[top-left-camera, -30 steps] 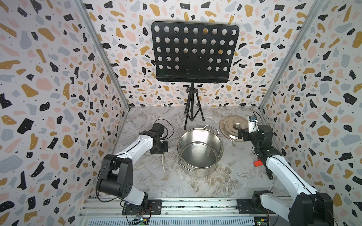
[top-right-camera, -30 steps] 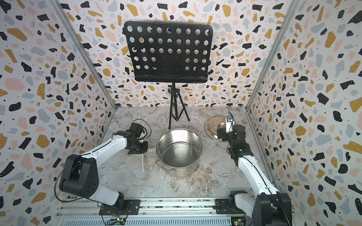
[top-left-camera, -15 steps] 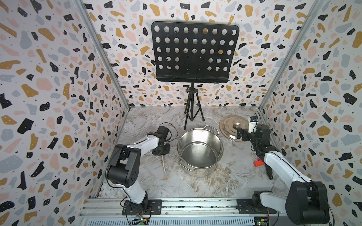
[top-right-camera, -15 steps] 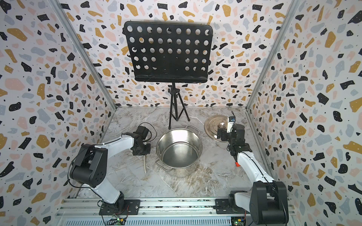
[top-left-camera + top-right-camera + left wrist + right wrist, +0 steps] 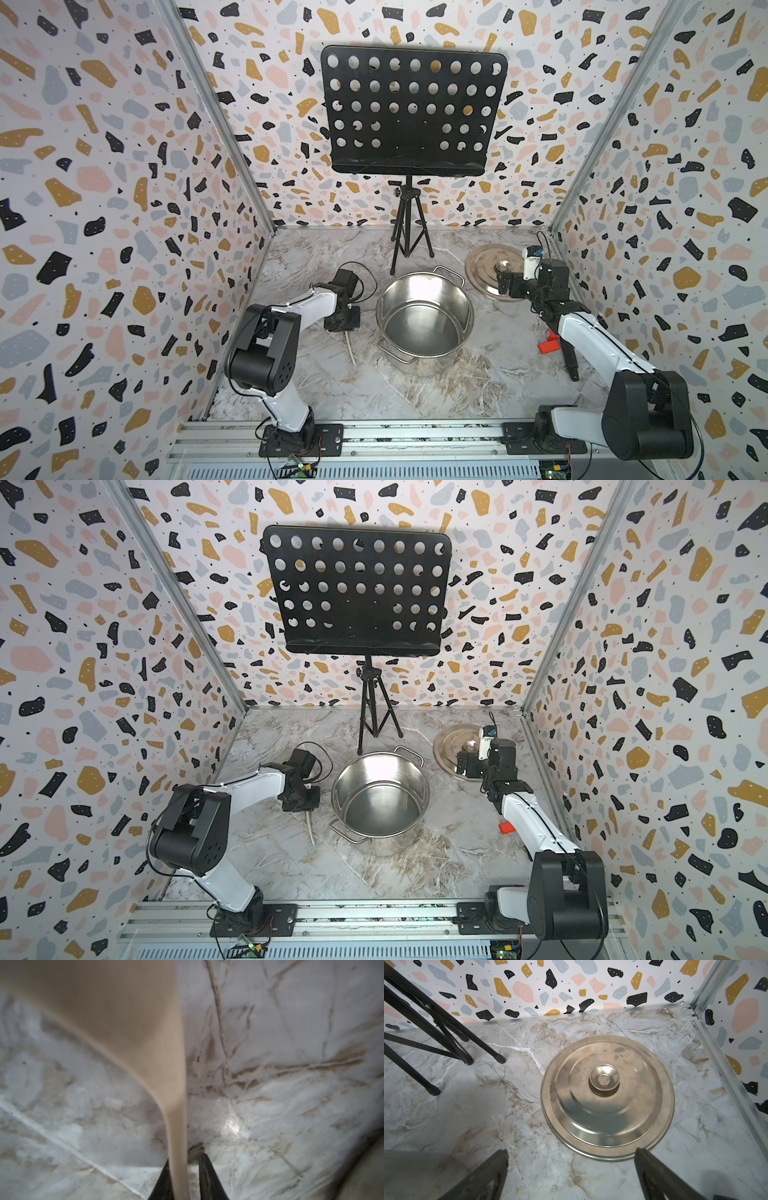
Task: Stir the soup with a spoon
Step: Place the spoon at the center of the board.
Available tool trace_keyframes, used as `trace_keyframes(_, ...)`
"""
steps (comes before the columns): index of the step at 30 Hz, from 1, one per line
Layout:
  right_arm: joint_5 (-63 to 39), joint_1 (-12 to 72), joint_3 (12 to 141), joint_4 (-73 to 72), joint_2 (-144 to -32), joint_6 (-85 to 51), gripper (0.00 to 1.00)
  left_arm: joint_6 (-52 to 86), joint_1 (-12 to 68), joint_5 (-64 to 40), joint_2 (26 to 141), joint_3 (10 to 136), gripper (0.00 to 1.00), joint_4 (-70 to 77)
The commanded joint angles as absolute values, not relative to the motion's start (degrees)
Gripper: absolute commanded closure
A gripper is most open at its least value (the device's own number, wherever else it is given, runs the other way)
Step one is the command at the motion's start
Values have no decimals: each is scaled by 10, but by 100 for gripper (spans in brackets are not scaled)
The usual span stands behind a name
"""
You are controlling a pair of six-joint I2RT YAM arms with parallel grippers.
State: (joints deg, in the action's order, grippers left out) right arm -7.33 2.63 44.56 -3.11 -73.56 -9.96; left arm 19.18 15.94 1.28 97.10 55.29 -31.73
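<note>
Elbows of both arms have shifted a bit since a second ago, the left one nearer the pot (image 5: 424,291), while both hands are almost where they were. Pot stands mid-surface, upright, open, bare shiny metal inside, no liquid visible, one loop handle toward the back wall and one toward the front rail. Left hand (image 5: 343,322) sits low, just left of the pot and not touching it. The ladle (image 5: 351,349) is under this hand, on the left of the pot; only its slim cream handle shows in both top views, poking out toward the front rail and held up off the marble surface (image 5: 374,395). In the left wrist view the ladle (image 5: 145,1043) is blurred, its handle running between the fingers of the left hand (image 5: 185,1157). Fingers are slightly apart: one is against the handle and the other (image 5: 207,1172) has a visible gap, but it is held between them. Right hand (image 5: 509,284) is behind and right of the pot, at the near edge of the lid (image 5: 486,259). In the right wrist view the right hand (image 5: 571,1150) has its fingers wide apart with nothing between them. Lid (image 5: 607,1097) lies flat, knob up; contact with it cannot be told. Music stand (image 5: 409,108) stands behind the pot. A small red item (image 5: 548,345) lies right of the pot, beside the right arm.
</note>
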Motion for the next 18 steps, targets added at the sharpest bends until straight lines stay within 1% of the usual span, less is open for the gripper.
trace_keyframes(1,-80,26,470,-18,-736,-108,0,195,162,4,971,547,75,-333)
trace_keyframes(5,-77,26,476,-15,-743,-103,0,191,162,7,958,549,68,-341)
trace_keyframes(9,-62,25,487,-9,-754,-87,0,193,162,11,914,550,57,-354)
trace_keyframes(11,-62,22,493,-9,-763,-81,0,194,162,21,878,551,48,-367)
trace_keyframes(13,-62,20,496,-13,-770,-75,0,197,162,39,836,557,38,-388)
trace_keyframes(16,-59,17,482,-42,-776,-57,0,202,161,82,762,567,24,-417)
trace_keyframes(17,-57,16,473,-56,-778,-50,0,204,161,100,733,569,19,-423)
trace_keyframes(18,-54,14,462,-71,-780,-44,0,207,161,119,711,569,11,-426)
